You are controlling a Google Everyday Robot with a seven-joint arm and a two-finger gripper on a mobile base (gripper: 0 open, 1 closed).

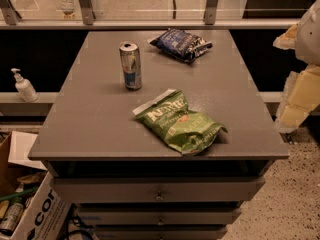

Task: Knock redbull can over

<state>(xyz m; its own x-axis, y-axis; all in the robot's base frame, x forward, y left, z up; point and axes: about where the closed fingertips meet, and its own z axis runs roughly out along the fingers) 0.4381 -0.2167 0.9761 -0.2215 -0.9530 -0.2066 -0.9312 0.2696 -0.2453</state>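
Observation:
The redbull can (131, 65) stands upright on the grey table top (95, 119), left of the middle towards the back. It is slim, silver and blue with a silver top. My gripper (294, 109) is at the right edge of the view, off the table's right side and far from the can. It shows as pale cream-coloured parts of the arm beside the table edge. Nothing touches the can.
A green chip bag (179, 122) lies at the front middle of the table. A dark blue snack bag (181, 44) lies at the back, right of the can. A pump bottle (23, 86) stands on a ledge at left. A cardboard box (30, 209) sits on the floor, lower left. Drawers are below the top.

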